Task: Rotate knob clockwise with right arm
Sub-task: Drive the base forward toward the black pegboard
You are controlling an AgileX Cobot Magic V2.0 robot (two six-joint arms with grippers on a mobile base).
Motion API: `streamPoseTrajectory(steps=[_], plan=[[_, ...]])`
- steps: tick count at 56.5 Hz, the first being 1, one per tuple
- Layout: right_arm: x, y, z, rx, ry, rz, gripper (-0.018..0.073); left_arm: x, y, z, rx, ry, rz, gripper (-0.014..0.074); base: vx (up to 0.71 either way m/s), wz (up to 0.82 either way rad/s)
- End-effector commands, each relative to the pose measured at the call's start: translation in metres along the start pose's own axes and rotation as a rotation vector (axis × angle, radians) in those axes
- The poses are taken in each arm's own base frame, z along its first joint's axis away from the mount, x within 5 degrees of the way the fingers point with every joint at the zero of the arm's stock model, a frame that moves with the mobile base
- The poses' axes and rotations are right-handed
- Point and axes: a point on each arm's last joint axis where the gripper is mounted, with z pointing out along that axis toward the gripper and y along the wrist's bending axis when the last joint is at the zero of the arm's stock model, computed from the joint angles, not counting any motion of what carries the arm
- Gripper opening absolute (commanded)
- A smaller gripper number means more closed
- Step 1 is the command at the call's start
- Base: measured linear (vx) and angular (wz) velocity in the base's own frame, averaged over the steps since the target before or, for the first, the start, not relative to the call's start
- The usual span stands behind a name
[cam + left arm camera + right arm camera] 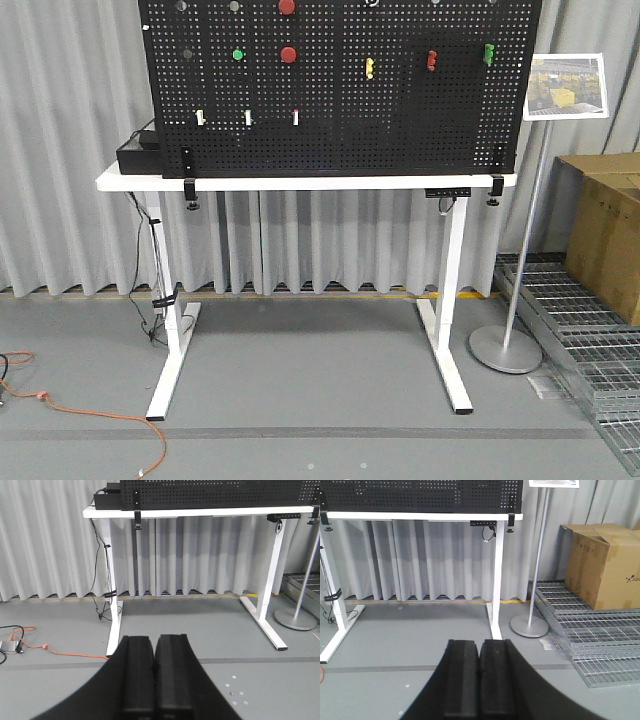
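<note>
A black pegboard (340, 110) stands upright on a white table (300, 182). At the board's top edge, cut off by the frame, a small round part with a shiny silver rim (372, 2) looks like the knob. Neither arm appears in the front view. In the left wrist view my left gripper (155, 639) is shut with nothing between its fingers, low over the grey floor and facing the table. The right wrist view shows my right gripper (480, 642) shut and empty too, well short of the table and far below the board.
The board also carries red buttons (288, 54), a green button (238, 54), a grey disc (234, 5) and coloured handles (369, 68). A sign stand (505, 350), cardboard boxes (605, 230) and metal grating (590, 340) are on the right. An orange cable (90, 408) lies on the floor at left.
</note>
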Motion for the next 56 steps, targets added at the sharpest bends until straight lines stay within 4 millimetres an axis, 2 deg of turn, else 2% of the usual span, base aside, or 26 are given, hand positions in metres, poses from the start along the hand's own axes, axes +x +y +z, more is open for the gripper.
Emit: streamPoseTrajectory(steps=[1,30,56], plan=[[-0.0034,-0.0003,0.0002,0.007,-0.077,-0.007,-0.0008,0.0009,-0.0002,0.001,0.004,-0.063,-0.007,-0.0006,0.01,-0.03],[-0.0034,-0.0003,0.0002,0.007,-0.077,-0.007,-0.0008,0.0009,-0.0002,0.001,0.004,-0.063,-0.007,-0.0006,0.02,-0.01],[-0.0034,-0.0003,0.0002,0.007,-0.077,-0.007,-0.0008,0.0009,-0.0002,0.001,0.004,-0.063,-0.007,-0.0006,0.14,0.07]])
